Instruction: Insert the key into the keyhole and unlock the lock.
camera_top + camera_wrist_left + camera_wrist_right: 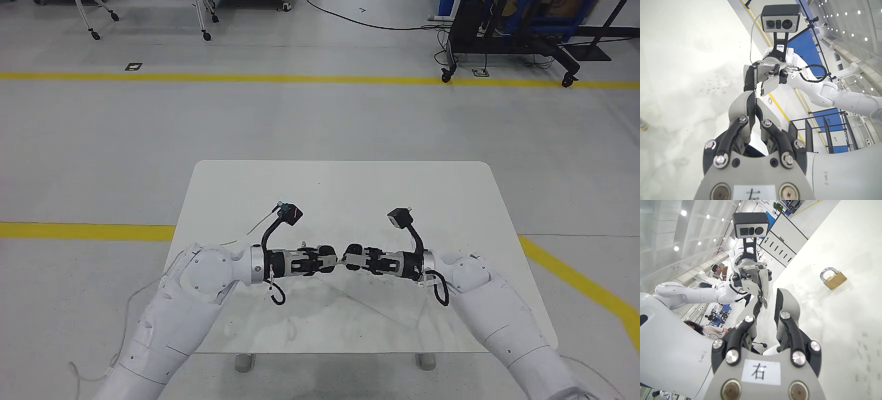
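Observation:
My left gripper (pixel 755 100) is shut on a small silver key (pixel 764 302), whose round head sticks out past its fingertips; in the left wrist view the key (pixel 755 93) shows edge-on. Facing it tip to tip, my right gripper (pixel 769 296) is open, with one finger on each side of the key's head. Both grippers meet above the white table's (pixel 340 190) near middle, left gripper (pixel 335 260) and right gripper (pixel 353 258). A brass padlock (pixel 832 279) with a silver shackle lies flat on the table, apart from both grippers.
The table's far half is bare white surface. The padlock lies on the table beneath my left gripper. Grey floor with yellow lines surrounds the table.

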### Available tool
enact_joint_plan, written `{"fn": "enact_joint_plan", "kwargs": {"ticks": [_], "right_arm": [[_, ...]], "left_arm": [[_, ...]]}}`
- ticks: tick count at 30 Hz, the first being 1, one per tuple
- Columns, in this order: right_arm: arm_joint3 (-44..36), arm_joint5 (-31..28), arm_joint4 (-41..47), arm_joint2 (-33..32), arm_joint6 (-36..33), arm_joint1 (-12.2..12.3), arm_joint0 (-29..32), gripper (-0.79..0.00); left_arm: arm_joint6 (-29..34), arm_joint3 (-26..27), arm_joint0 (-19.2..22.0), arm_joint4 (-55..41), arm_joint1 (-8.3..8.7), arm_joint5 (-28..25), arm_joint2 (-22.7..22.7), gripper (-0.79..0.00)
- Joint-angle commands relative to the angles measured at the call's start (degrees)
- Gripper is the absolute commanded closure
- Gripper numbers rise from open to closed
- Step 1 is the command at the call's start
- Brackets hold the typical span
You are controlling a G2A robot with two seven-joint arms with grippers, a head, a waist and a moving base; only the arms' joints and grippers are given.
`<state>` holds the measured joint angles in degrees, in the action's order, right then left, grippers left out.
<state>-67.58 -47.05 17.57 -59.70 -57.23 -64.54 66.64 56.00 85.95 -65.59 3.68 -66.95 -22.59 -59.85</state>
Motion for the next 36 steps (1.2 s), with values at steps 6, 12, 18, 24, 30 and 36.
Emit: {"fn": "enact_joint_plan", "kwargs": {"ticks": [6,12,18,24,30,36], "right_arm": [[-0.5,0.1,0.5,0.5,-0.1,0.2,-0.1,0.0],[-0.5,0.6,1.1,0.6,0.2,0.2,-0.1,0.0],[-0.4,0.6,1.1,0.1,1.1,0.5,0.1,0.0],[0.3,-0.5,1.1,-2.3,4.2,0.9,0.5,0.0],[-0.6,-2.5,0.7,-9.1,8.7,2.5,2.3,0.0],[-0.7,-2.5,0.9,-9.5,9.0,2.5,2.5,0.0]], "left_arm": [[-0.3,-0.3,0.4,0.2,0.11,-0.2,0.6,0.0],[-1.0,-0.3,0.4,0.4,0.25,-0.5,0.8,0.0],[-2.0,-0.3,0.4,0.5,0.42,-0.3,0.6,-0.785],[-6.1,0.5,-0.4,1.7,0.86,0.3,-1.6,-0.785],[-8.2,1.2,-1.2,2.5,1.03,1.1,-2.5,-0.785],[-8.2,1.2,-1.2,2.5,1.03,1.1,-2.5,-0.785]]}}
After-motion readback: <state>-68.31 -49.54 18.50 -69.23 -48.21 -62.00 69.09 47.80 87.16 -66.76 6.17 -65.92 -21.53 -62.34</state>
